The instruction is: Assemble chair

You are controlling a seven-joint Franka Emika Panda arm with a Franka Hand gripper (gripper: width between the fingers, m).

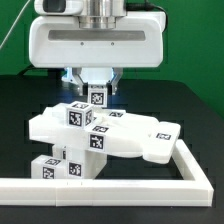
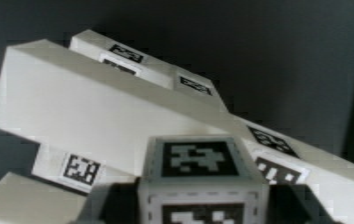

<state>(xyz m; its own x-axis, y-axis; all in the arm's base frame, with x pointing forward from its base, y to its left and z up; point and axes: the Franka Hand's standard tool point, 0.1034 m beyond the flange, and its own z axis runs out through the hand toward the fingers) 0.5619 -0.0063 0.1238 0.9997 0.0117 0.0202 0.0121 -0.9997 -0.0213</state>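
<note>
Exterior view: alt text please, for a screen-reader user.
A white robot gripper reaches down onto a small tagged post atop the white chair, which lies on a black table beside a long white rail.

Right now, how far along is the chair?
Partly built: the chair already has its flat slab joined to tagged blocks. In hand: the claw grips a tagged post above the slab. Left: seating that post; the frames show no other loose parts.
</note>
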